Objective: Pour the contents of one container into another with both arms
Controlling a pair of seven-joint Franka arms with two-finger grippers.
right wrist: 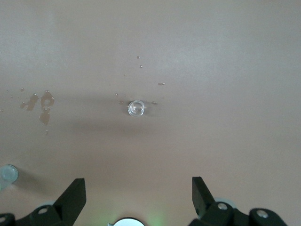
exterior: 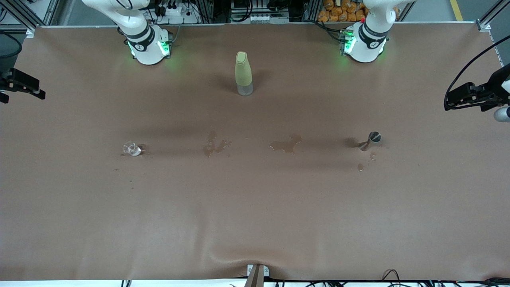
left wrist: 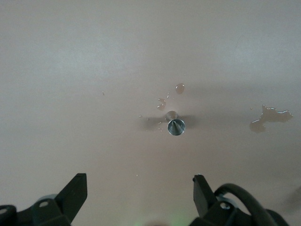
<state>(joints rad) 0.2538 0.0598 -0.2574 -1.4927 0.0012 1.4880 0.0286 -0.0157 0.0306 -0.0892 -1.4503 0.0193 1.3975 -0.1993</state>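
Brown paper-covered bench (exterior: 255,223) is carrying wet puddle stains (exterior: 285,145) mid-surface, a small clear glass cup (exterior: 132,149) toward the right arm's end, a small steel double-cone jigger (exterior: 369,140) toward the left arm's end, and a tall olive bottle with a clear base (exterior: 243,73) standing farther from the front camera between the bases. Left gripper (left wrist: 140,195) is hovering over the jigger and right gripper (right wrist: 138,197) over the glass cup, both with jaws spread wide and holding nothing. Likely risks: the narrow-waisted jigger is looking tippy and the glass slick, so an off-centre pinch could be knocking either over, and the damp paper is suggesting more spilling if the pour is misaligned.
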